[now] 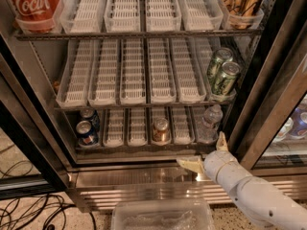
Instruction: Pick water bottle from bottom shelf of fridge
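Just below upright water bottle: jaws.

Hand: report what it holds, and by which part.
Nothing is held. The hand is open, low in front of the bottom shelf, beside the water bottle, not around it.

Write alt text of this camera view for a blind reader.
A robot's open gripper hangs low before the fridge, just below a water bottle at the right end of the bottom shelf. An orange-brown can and two blue cans share that shelf; green cans stand one shelf up.
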Tool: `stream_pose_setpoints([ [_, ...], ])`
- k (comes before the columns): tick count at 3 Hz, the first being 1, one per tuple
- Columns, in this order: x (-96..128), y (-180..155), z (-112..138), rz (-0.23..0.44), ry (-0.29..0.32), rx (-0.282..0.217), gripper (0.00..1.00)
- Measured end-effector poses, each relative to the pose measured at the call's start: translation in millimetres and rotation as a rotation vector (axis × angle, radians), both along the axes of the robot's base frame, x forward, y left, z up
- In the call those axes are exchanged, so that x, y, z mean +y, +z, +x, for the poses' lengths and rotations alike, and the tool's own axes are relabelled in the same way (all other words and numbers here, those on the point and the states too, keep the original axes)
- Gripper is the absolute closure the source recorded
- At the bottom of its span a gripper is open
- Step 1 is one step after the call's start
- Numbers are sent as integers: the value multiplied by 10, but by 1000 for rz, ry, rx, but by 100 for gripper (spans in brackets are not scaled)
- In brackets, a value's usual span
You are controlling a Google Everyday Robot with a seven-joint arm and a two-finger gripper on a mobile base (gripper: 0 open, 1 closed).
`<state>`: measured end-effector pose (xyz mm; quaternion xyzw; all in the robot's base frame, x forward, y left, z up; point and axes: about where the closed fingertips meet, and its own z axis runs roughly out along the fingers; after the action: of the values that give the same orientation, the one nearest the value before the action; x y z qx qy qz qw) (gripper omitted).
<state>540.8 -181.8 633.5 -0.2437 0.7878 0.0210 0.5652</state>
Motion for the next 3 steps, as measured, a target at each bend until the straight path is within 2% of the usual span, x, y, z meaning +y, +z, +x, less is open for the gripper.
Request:
stream_pose_setpoints([
  [1,-100,73,94,13,-102,-57,0],
  [2,-342,142,155,32,-220,-134,0],
  [3,-477,131,180,39,-255,-180,0],
])
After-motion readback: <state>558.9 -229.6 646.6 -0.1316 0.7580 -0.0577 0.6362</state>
